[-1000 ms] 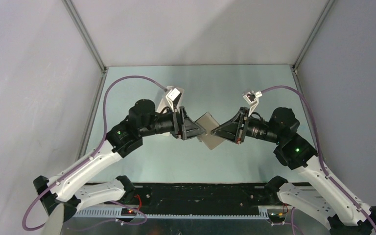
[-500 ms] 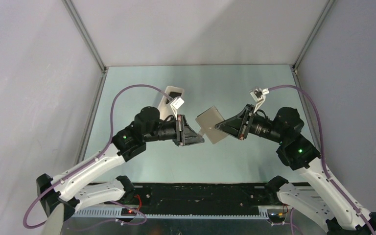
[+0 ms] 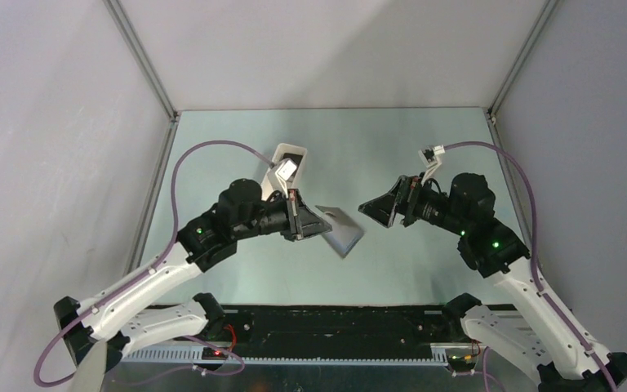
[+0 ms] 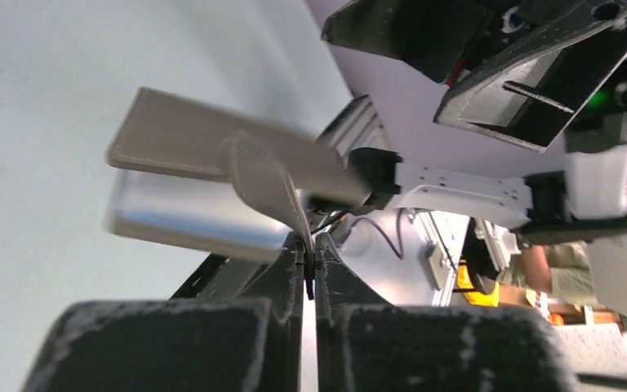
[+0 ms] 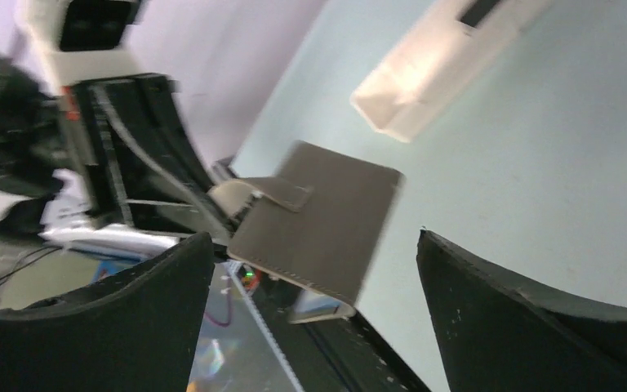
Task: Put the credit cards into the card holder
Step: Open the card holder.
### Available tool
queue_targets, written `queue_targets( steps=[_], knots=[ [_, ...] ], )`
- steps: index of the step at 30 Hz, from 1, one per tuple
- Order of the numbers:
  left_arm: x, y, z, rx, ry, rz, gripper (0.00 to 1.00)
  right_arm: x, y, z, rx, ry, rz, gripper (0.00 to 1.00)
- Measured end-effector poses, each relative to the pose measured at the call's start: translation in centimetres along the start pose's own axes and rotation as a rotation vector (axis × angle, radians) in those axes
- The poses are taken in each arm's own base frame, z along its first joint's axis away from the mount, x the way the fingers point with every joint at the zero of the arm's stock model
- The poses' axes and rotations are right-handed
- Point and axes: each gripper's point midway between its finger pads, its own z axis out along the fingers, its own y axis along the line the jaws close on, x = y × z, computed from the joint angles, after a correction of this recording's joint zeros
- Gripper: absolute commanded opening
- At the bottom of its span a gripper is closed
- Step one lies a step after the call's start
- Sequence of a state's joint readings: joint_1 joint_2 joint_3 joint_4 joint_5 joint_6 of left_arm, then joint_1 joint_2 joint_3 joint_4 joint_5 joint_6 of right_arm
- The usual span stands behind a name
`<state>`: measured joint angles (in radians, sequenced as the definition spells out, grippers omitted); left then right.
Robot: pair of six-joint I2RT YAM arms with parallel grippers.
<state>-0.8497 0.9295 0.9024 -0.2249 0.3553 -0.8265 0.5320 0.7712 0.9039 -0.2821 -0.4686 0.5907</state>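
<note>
The card holder [image 3: 343,231], a grey-brown wallet, hangs in the air between the two arms. My left gripper [image 3: 325,226] is shut on its small closing tab [image 4: 271,175], which is pinched between the fingertips. In the left wrist view the card holder [image 4: 212,143] gapes slightly and shows a light blue inside. My right gripper [image 3: 369,209] stands wide open just right of the card holder [image 5: 318,224] and does not touch it. The credit cards are not clearly in view. Only a dark patch [image 3: 292,153] shows at the far end of the white tray.
A long white tray [image 3: 280,171] lies on the pale green table behind my left wrist, and it also shows in the right wrist view as the tray [image 5: 424,77]. Grey walls enclose the table on three sides. A black rail [image 3: 335,322] runs along the near edge.
My left gripper has shut on the card holder's tab. My right gripper has opened, let go of the card holder and drawn back to the right. The card holder now hangs lower, from the left gripper.
</note>
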Motion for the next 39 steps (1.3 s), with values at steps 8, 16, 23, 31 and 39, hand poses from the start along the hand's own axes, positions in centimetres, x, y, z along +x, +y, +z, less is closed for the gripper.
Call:
queue_targets(
  steps=[8, 16, 23, 31, 39],
  knots=[
    [-0.4, 2.9, -0.5, -0.241, 0.056, -0.038, 0.00, 1.8, -4.5, 0.4, 0.174, 0.064, 0.044, 0.99],
    [0.2, 3.2, 0.5, -0.304, 0.176, -0.066, 0.00, 4.5, -4.6, 2.4, 0.100, 0.217, 0.053, 0.99],
    [-0.5, 2.4, 0.3, -0.313, 0.186, -0.075, 0.00, 7.0, -1.7, 3.1, -0.034, 0.307, -0.049, 0.99],
    [-1.8, 0.1, 0.3, -0.246, 0.184, -0.056, 0.00, 8.0, -1.3, 3.5, -0.031, 0.311, -0.185, 0.99],
    [-0.6, -1.2, -0.4, -0.181, 0.276, -0.028, 0.00, 5.8, -3.5, 2.9, 0.065, 0.229, -0.282, 1.00]
  ],
)
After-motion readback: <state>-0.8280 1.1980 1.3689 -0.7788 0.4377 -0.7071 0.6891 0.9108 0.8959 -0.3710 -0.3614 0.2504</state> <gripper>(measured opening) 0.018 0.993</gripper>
